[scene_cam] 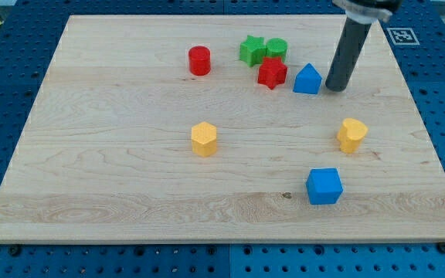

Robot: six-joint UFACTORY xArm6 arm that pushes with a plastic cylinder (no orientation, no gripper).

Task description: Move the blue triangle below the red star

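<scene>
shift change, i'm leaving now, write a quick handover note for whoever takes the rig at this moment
My tip is down on the board just to the view's right of the blue triangle, very near it; contact cannot be confirmed.
The blue triangle sits to the view's right of the red star, close beside it, roughly level with it.
Done: tip is positioned next to the triangle.
Left: the triangle is not yet below the star. It likely needs pushing toward the view's bottom and then left, ending under the star, without knocking the star or the green blocks behind it.
</scene>
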